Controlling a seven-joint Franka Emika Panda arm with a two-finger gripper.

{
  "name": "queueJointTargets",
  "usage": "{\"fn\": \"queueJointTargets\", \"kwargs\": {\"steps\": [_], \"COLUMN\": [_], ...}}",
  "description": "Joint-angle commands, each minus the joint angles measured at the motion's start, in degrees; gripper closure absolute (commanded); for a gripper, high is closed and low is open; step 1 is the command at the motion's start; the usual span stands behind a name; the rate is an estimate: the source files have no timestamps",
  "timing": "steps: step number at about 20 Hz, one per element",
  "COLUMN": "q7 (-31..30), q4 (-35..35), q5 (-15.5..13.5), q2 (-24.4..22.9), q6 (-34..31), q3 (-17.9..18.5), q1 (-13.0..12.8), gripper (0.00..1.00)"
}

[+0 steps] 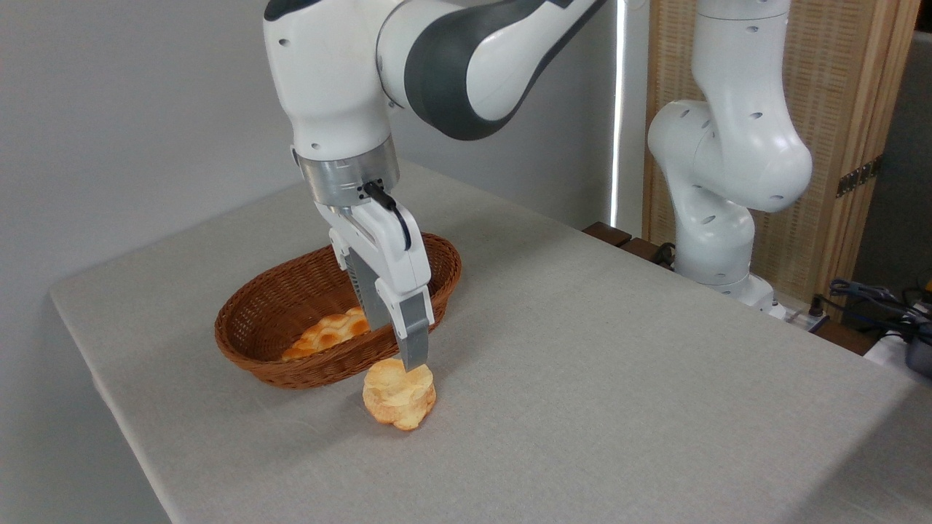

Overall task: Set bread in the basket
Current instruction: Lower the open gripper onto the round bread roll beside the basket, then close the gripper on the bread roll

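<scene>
So the bread (399,396) is sitting on the table (619,378), just in front of the basket (262,320), almost touching its front wall. The gripper (397,342) hangs right above the bun, fingertips still a little above its top surface. The claw is open; I can see both fingers from this angle.

Inside the basket there's a braided loaf (328,335).

Risk as I see it: the fingers could come down off-centre, toward the basket side. If they close there, the bun could tip, squirt out, or get shoved against the wicker.
</scene>
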Motion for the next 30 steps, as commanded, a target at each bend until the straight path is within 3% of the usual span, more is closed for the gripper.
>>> {"fn": "queueJointTargets", "kwargs": {"steps": [1, 20, 21, 23, 24, 30], "q7": [1.1, 3.3, 3.9, 4.7, 4.7, 4.7], "q4": [-2.4, -2.6, -2.6, -2.5, -2.5, -2.5], "q5": [-1.5, -1.7, -1.7, -2.1, -2.5, -2.5], "q2": [0.1, 4.6, 4.7, 4.6, 4.6, 4.6], "q6": [4.5, 7.9, 7.9, 7.9, 7.8, 7.8], "q3": [0.3, 0.3, 0.3, 0.5, 0.6, 0.7], "q1": [-0.2, -0.1, 0.0, 0.0, 0.0, 0.0], "gripper": [0.0, 0.0, 0.06, 0.38, 0.48, 0.5]}}
